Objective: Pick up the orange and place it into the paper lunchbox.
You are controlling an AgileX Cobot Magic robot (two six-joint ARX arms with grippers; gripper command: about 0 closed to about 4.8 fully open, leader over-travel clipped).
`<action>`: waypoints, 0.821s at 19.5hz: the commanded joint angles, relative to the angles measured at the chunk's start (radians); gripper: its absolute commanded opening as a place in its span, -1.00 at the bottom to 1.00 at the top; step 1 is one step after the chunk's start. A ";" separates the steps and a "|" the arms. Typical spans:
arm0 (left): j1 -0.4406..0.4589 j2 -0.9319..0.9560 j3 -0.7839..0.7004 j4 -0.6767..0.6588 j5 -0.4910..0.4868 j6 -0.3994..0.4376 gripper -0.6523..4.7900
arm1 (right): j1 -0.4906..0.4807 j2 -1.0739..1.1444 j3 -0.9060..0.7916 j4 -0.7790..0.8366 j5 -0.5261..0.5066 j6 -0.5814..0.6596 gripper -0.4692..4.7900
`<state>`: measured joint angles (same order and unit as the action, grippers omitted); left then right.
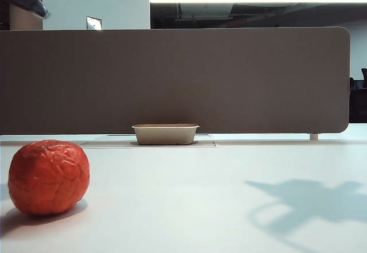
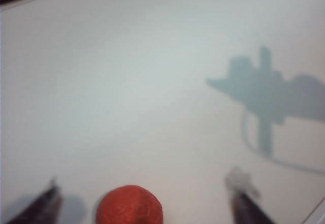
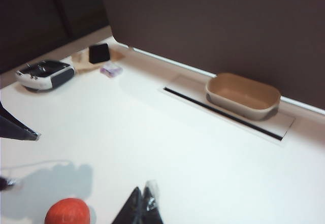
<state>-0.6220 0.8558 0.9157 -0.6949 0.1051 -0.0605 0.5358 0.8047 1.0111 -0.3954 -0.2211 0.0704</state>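
Exterior view, left to right: orange [image 1: 49, 176] sits on the white bench [image 1: 200, 195] at the near left, free of any grip, shadow under it; paper lunchbox [image 1: 166, 134] stands upright at the far middle of the bench, against the grey partition [image 1: 172, 81], well apart from the orange and with nothing in it; an arm's shadow [image 1: 312, 204] falls on the bench at the right. No gripper body shows in that view apart from a dark blurred bar at the top left corner, can't tell what it is. Left wrist view: left gripper [image 2: 147, 203] hangs over the bench with jaws spread wide, released, two dark fingertips [image 2: 43, 206] at either side of the frame; the orange [image 2: 130, 205] lies between them on the bench, touching neither. Picture is blurred. Right wrist view: right gripper [image 3: 141, 206] is above the bench, its dark fingertips [image 3: 133, 209] pressed together into one point, jaws clenched on nothing; the orange [image 3: 67, 212] is well below it on the bench, not touching; the paper lunchbox [image 3: 242, 95] is well apart, next to a slot [image 3: 223, 113] in the bench, brownish inside showing; a white and black device [image 3: 44, 74] and a small black square thing [image 3: 99, 53] lie at the far edge of the bench
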 commanded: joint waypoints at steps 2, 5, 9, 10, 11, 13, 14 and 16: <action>0.000 0.055 -0.007 -0.024 0.008 0.001 1.00 | -0.001 -0.003 0.003 -0.021 0.002 -0.002 -0.84; 0.000 0.109 -0.013 -0.039 0.009 0.002 1.00 | -0.001 -0.003 0.003 -0.019 0.018 -0.005 -0.84; 0.000 0.195 -0.026 -0.048 0.014 0.030 1.00 | -0.001 -0.003 0.003 -0.019 0.020 -0.022 -0.84; 0.000 0.223 -0.026 -0.048 0.014 0.035 1.00 | -0.001 -0.003 0.003 -0.020 0.020 -0.022 -0.84; 0.000 0.246 -0.026 -0.045 0.014 0.039 1.00 | -0.001 -0.003 0.003 -0.019 0.020 -0.022 -0.84; 0.000 0.298 -0.026 -0.035 0.008 0.054 1.00 | -0.001 -0.002 0.003 -0.019 0.020 -0.022 -0.84; 0.000 0.327 -0.026 -0.034 0.011 0.063 1.00 | -0.001 -0.002 0.003 -0.019 0.020 -0.022 -0.84; 0.000 0.354 -0.043 -0.017 0.011 0.063 1.00 | -0.001 -0.003 0.003 -0.020 0.020 -0.022 -0.84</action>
<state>-0.6224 1.2079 0.8845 -0.7345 0.1150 -0.0010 0.5346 0.8043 1.0111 -0.4286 -0.2024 0.0517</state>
